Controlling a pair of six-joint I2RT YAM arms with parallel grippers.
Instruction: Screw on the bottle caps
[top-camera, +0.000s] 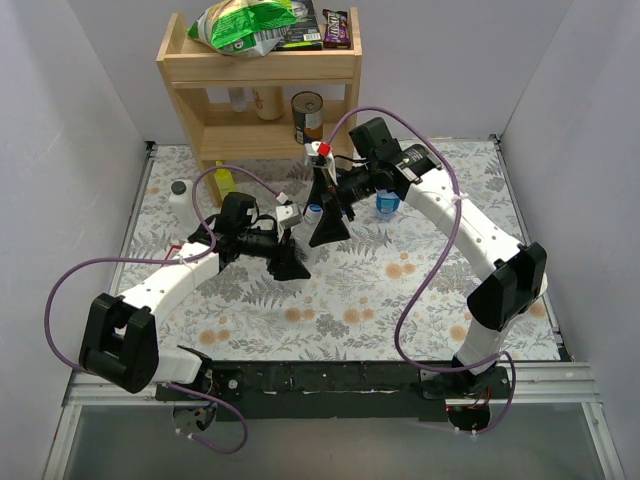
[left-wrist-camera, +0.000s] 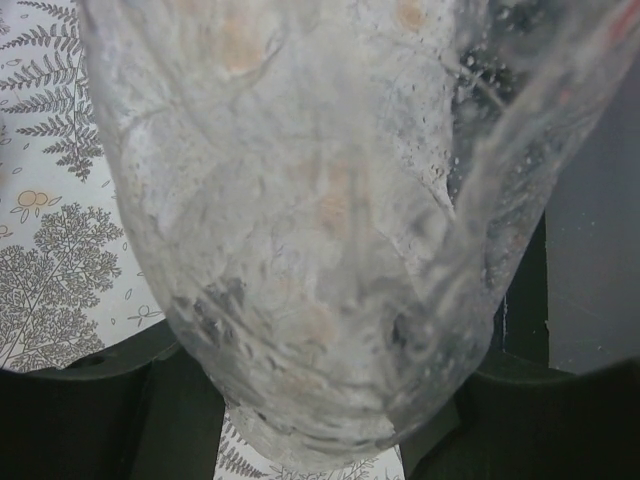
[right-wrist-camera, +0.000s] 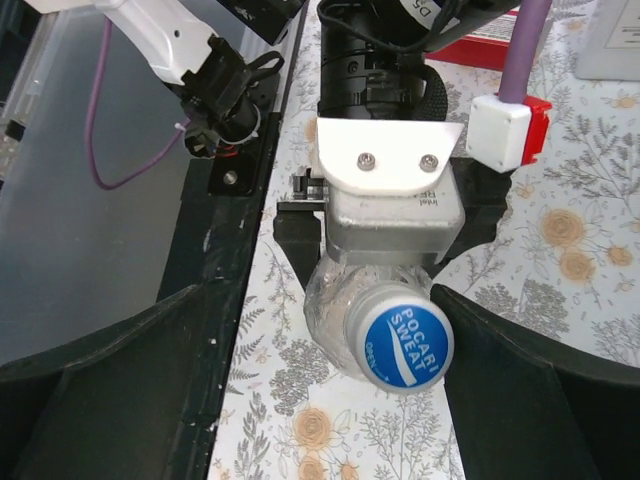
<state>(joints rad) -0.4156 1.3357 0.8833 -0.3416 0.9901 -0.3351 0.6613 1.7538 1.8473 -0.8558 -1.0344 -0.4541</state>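
Bottle (right-wrist-camera: 335, 305) points blue cap (right-wrist-camera: 400, 345) upward, clamped in left end effector (left-wrist-camera: 315, 420); right end effector (right-wrist-camera: 345, 330) gapes around it.

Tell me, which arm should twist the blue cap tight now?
The right one. The right fingers are open on either side of the blue cap, ready to twist, while the left fingers are busy holding the clear bottle.

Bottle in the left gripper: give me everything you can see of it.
Clear, thin, crumpled-looking plastic bottle, no label in view. A blue cap printed POCARI SWEAT sits on its neck; tightness unclear. It is clamped by the left gripper, top facing the right wrist camera. The open right gripper straddles the cap.
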